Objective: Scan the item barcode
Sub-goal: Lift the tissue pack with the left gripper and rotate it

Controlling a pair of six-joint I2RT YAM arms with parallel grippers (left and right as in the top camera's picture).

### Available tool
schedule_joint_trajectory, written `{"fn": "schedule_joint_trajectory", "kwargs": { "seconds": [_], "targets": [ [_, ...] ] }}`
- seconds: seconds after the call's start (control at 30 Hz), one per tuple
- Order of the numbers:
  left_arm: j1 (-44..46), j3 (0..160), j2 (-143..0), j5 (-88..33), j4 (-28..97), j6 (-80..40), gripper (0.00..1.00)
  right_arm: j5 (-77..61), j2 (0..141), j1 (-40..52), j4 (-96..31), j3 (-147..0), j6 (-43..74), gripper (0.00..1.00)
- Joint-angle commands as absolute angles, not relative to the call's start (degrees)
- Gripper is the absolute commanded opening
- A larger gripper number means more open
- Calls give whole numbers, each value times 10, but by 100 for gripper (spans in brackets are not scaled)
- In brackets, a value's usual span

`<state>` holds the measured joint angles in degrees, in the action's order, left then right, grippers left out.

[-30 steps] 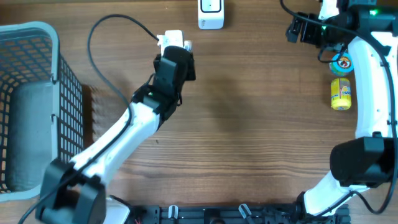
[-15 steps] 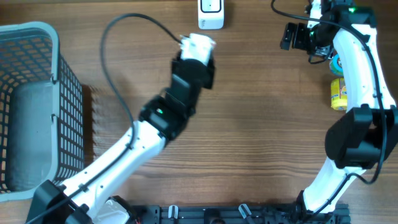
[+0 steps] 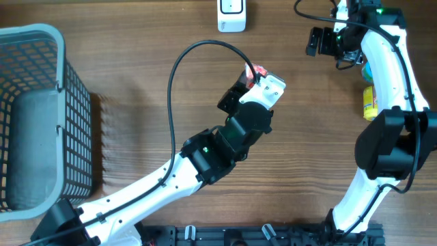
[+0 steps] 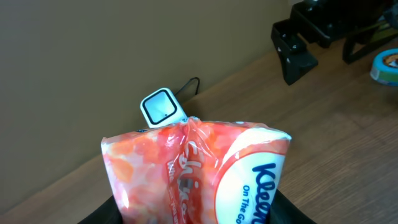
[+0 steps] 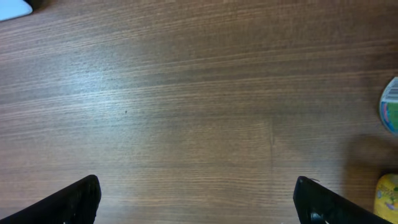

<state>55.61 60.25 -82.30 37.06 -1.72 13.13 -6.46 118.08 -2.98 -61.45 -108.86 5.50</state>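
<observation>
- Showing the left claw (image 3: 254, 92) clenched on the tissue pack (image 3: 270, 83), gripped by one end and carried over the middle of the bench (image 3: 307, 171), apparently clear of the wood.
- The pack is wrapped in orange-and-pink film with blue brand lettering. It juts past the fingertips toward the far right corner of the bench. In the left wrist view its long axis appears to run along the jaws rather than across them.
- The scanner (image 3: 232, 15), a small white unit, stands at the far edge of the bench. From the claw it lies toward the far edge and slightly toward the left edge. In the left wrist view it shows just above the top seam of the pack.
- No barcode is visible on any face shown, so which side must turn to the scanner cannot be told.
- The right claw (image 3: 321, 41) stands released and empty near the far right corner, fingers spread over bare wood. A round tub (image 5: 390, 106) and a yellow bottle (image 3: 369, 102) lie near it at the right edge.
- Judgement: the left arm alone has the item, so it is the one to present it. The coming move calls for swinging the pack toward the far edge and rolling the wrist until the coded face looks at the scanner.
- A grey basket (image 3: 41, 31) sits at the left edge, well apart.
</observation>
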Motion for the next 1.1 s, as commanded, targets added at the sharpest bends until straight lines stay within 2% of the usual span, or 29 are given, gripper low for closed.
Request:
{"fn": "schedule_joint_trajectory", "kwargs": {
  "seconds": [0.0,0.3,0.67,0.87,1.03,1.07],
  "targets": [
    [569,604,-779,365,-13,146,45,-30,1191,-32,-604,-1082,44,100],
    [558,604,-684,191,62,146,52,-30,1192,-34,-594,-1082,45,100],
    [497,604,-601,-26,117,96,48,-30,1192,-34,-591,-1082,45,100],
    [388,604,-571,-269,144,94,48,-30,1192,-34,-590,-1082,45,100],
    [278,604,-569,-532,144,103,47,-30,1192,-34,-590,-1082,45,100],
    [234,604,-577,-651,129,103,45,-30,1192,-34,-590,-1082,45,100]
  ]
}}
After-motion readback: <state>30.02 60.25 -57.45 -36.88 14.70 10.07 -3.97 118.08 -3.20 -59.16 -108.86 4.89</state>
